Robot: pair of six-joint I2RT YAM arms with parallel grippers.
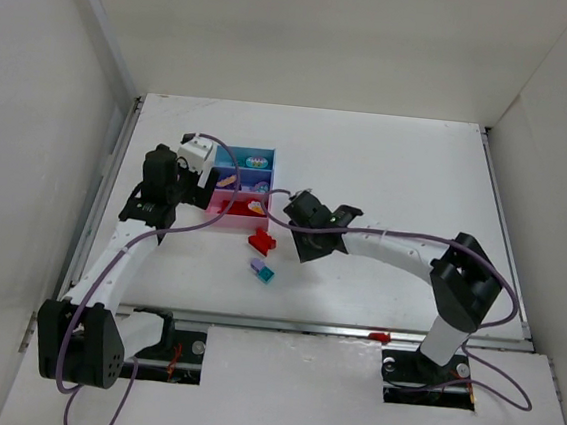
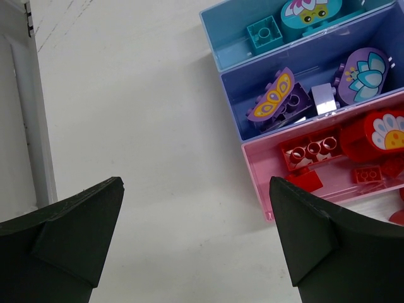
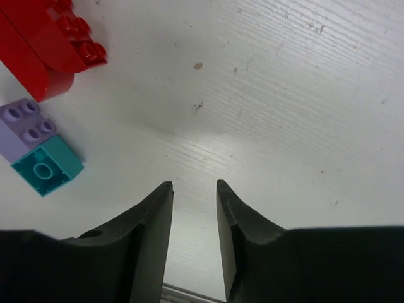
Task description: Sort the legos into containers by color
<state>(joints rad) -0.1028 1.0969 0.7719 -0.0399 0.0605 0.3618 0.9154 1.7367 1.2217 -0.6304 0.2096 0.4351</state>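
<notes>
Three joined containers stand at the back left: light blue, purple-blue and pink. Each holds legos of its own colour. On the table lie a red brick and a lilac brick joined to a teal brick. My left gripper hangs wide open over bare table just left of the pink tray. My right gripper sits right of the loose bricks, its fingers a narrow gap apart with nothing between them.
White walls close the table on the left, back and right. A metal rail runs along the near edge, with a small red bit on it. The arms' purple cables loop above the table.
</notes>
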